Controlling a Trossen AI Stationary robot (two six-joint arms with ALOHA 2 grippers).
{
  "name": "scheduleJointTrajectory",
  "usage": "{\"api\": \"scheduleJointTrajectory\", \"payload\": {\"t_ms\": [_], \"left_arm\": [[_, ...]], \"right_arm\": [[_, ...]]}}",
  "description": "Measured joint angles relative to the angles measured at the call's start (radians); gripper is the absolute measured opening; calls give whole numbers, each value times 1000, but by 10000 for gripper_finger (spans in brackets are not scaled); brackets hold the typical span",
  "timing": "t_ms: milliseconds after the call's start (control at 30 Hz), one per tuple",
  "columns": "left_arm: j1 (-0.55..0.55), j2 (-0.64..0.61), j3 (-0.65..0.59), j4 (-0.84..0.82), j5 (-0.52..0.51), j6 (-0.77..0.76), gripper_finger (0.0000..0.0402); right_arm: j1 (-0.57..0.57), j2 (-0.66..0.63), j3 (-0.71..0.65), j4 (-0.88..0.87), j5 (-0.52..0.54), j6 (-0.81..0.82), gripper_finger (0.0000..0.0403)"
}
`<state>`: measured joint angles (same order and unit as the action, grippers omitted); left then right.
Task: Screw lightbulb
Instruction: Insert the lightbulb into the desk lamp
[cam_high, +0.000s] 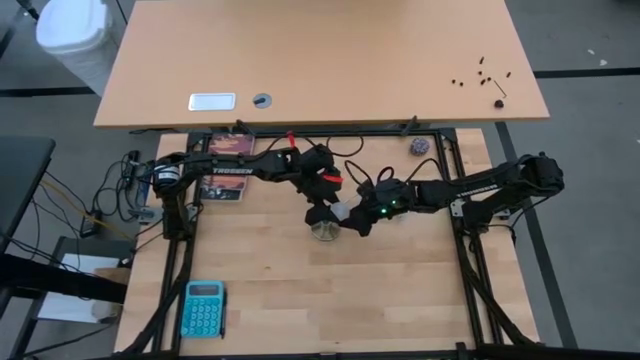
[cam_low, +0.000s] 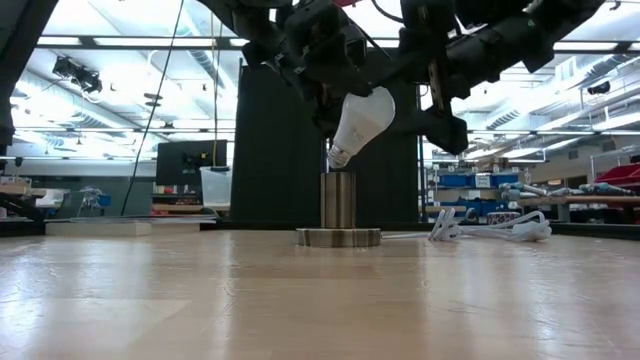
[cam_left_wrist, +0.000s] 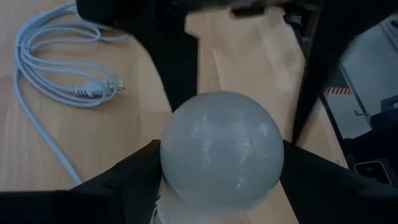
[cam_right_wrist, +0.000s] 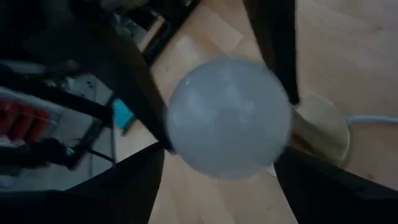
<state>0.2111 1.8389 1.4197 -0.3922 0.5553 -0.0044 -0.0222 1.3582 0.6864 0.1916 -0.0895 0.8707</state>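
Lightbulb (cam_low: 362, 122) tilts above socket (cam_low: 338, 212), clamped by left tool (cam_left_wrist: 221, 165), right tool (cam_right_wrist: 227, 155) open around it.

One camera looks straight down on the surface (cam_high: 300, 290). One sits low, looking level. Both wrist cameras sit close, sharing the lightbulb (cam_left_wrist: 222, 148).

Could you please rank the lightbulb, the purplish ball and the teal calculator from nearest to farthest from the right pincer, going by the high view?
1. Lightbulb: at the right pincer, mid-table.
2. Purplish ball: at the table's far edge, right side.
3. Teal calculator: near-left corner.
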Motion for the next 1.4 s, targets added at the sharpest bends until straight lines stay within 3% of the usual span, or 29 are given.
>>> {"api": "scheduleJointTrajectory", "payload": {"t_ms": [467, 933, 1400], "left_arm": [[-2, 3, 10, -30, 7, 1, 296], [-4, 4, 10, -68, -12, 43, 296], [-11, 4, 11, -109, -104, 106, 296]], "right_arm": [[-14, -91, 2, -56, -26, 3, 308], [-20, -96, 4, -99, -32, -13, 307], [-25, -95, 3, -118, -10, -37, 307]]}}
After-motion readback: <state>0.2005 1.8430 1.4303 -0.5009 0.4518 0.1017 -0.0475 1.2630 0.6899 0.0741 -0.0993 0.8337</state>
